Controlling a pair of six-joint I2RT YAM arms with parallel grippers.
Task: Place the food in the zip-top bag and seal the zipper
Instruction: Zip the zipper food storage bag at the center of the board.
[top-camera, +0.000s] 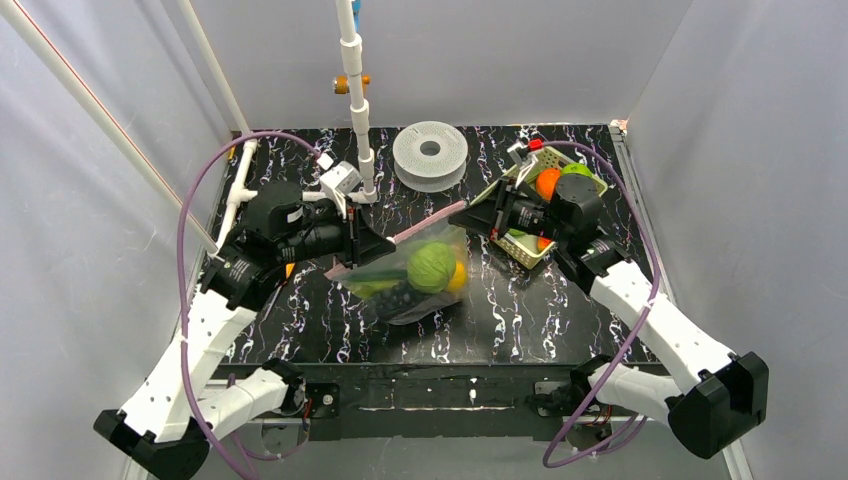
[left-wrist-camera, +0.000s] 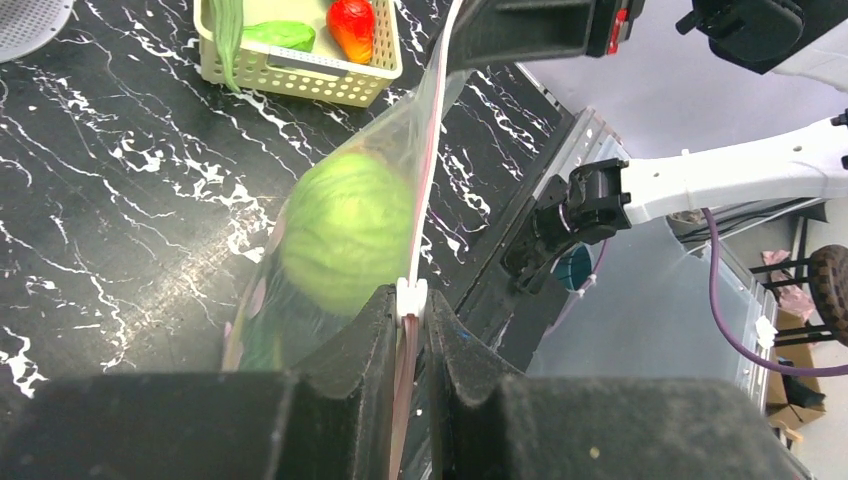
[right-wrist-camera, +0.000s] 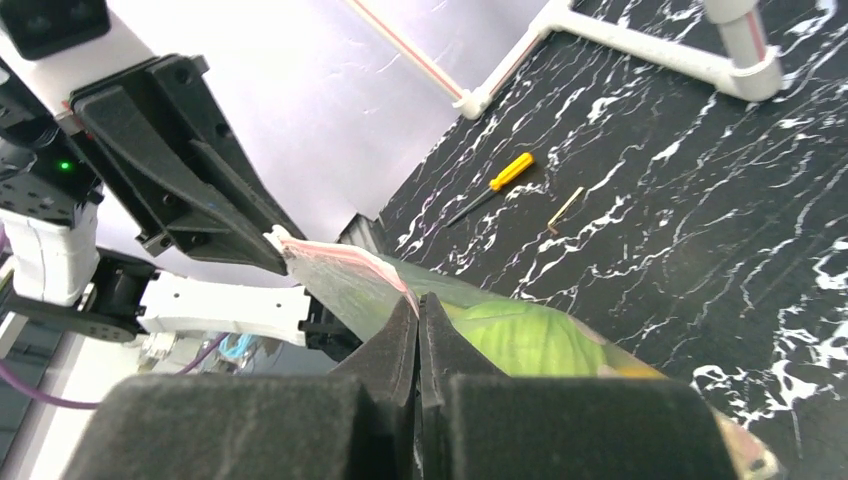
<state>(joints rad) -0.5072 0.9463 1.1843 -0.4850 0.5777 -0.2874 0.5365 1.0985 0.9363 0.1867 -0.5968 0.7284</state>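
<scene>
Pinching the zipper (top-camera: 421, 228) at its slider and right end, left gripper (top-camera: 388, 245) and right gripper (top-camera: 460, 217) are clamped tight; bag (top-camera: 395, 290) holds food (top-camera: 432, 266).

Counted: one zip-top bag (top-camera: 398, 292), one basket (left-wrist-camera: 300, 82), one spool (top-camera: 414, 160), one screwdriver (right-wrist-camera: 497, 182), one left hand (left-wrist-camera: 410, 312), one right hand (right-wrist-camera: 418, 306).

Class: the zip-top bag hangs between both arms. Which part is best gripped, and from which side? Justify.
The zipper, pinched across its flat faces, coming in from each side. That pink strip along the bag's mouth is thin and straight, whereas the crinkly body bulges with food. The left gripper and right gripper are shut on it that way.
</scene>
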